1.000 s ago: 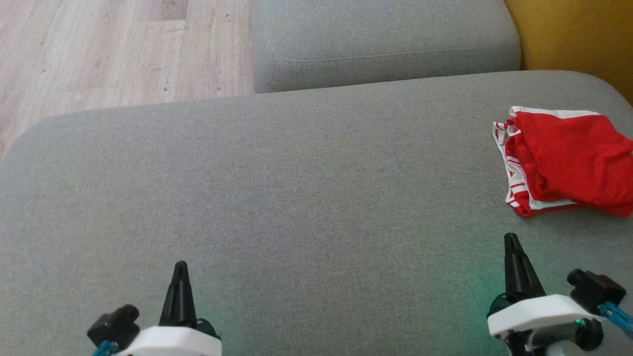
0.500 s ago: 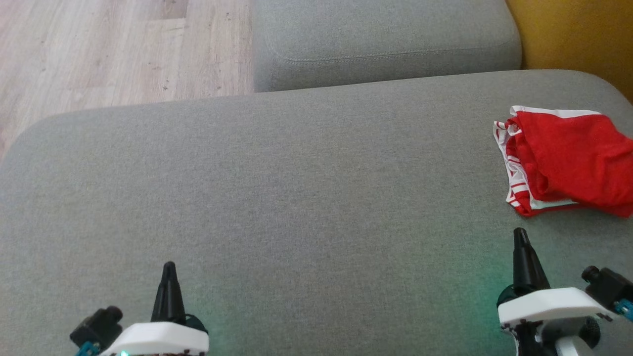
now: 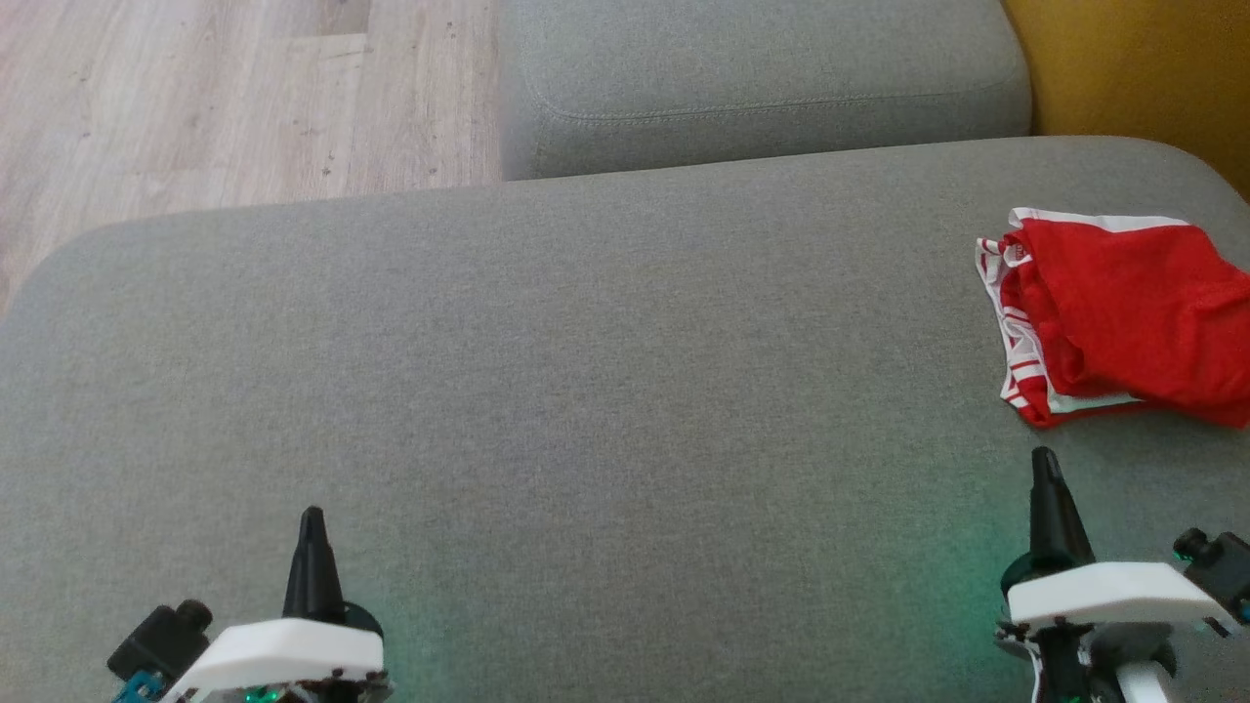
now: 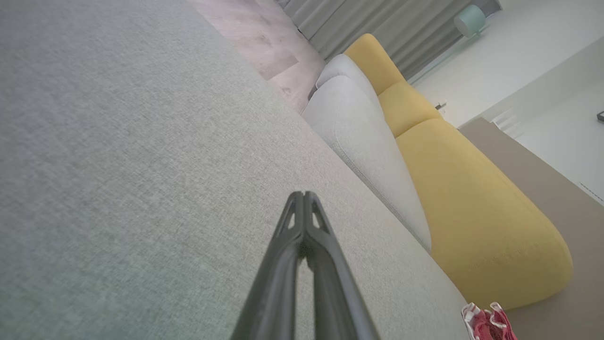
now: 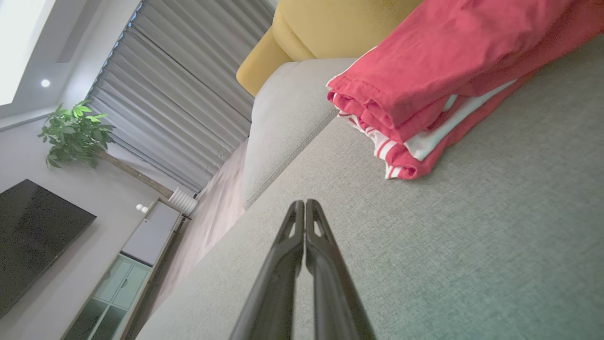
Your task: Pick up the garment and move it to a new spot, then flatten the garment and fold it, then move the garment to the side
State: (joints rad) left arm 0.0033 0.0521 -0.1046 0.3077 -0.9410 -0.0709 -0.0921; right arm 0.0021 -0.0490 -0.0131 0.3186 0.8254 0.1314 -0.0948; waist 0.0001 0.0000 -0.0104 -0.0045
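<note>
Head view: garment [image 3: 1123, 322], folded, at the right edge of grey cushion [image 3: 586, 371], likely its final side spot; my left gripper [image 3: 312, 515] and right gripper [image 3: 1046, 457] clear of it.
Left wrist: jaws pressed together, empty.
Right wrist: same; garment near ahead.

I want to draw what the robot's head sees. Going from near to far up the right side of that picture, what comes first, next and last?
right gripper → red garment → yellow sofa
</note>
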